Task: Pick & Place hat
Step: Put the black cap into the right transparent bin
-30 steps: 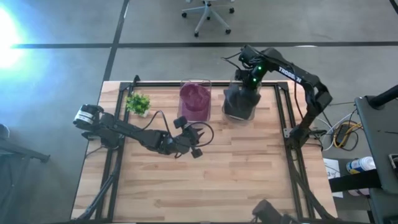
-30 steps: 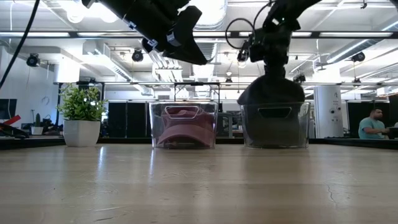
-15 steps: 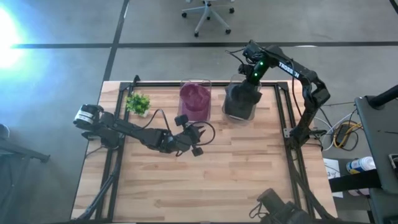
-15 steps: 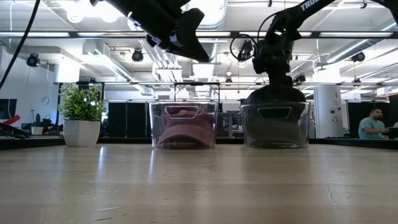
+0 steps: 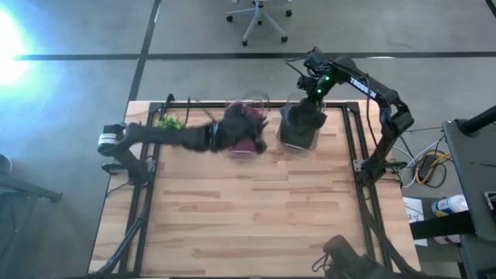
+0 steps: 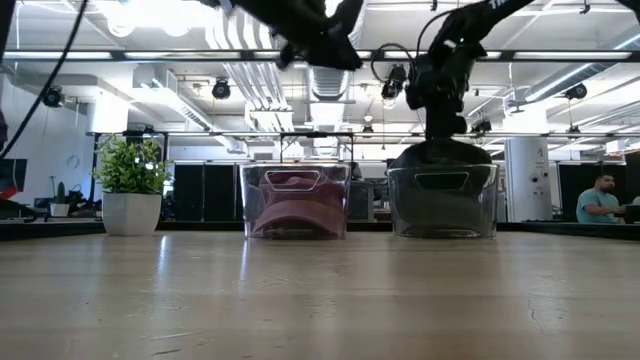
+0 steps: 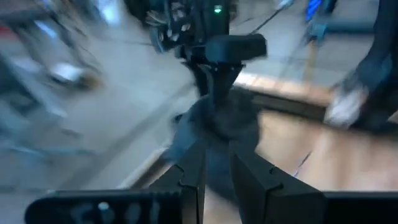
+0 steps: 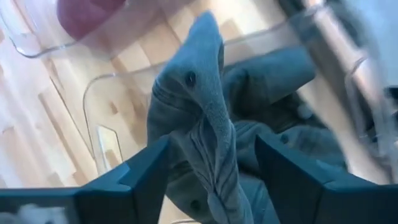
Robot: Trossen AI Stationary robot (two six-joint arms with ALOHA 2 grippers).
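Observation:
A dark grey hat (image 5: 301,125) lies crumpled in the right clear bin (image 6: 442,225), and its top bulges above the rim. My right gripper (image 8: 211,140) hangs open just above it. A raised fold of the hat (image 8: 205,74) stands between the fingers; whether they touch it, I cannot tell. A maroon hat (image 6: 295,212) lies in the left clear bin (image 5: 245,105). My left gripper (image 7: 217,155) is high over that bin (image 5: 249,133), blurred, with its fingers a narrow gap apart and nothing between them.
A small potted plant (image 6: 130,185) stands at the table's far left. Both bins stand side by side along the far edge. The bare wooden tabletop (image 5: 248,209) spreads over the near half. A person (image 6: 600,200) sits in the room beyond.
My right gripper has opened over the grey hat, which has sunk from a raised peak into the right bin. My left arm has swung fast from the table's middle toward the far edge and up, over the left bin.

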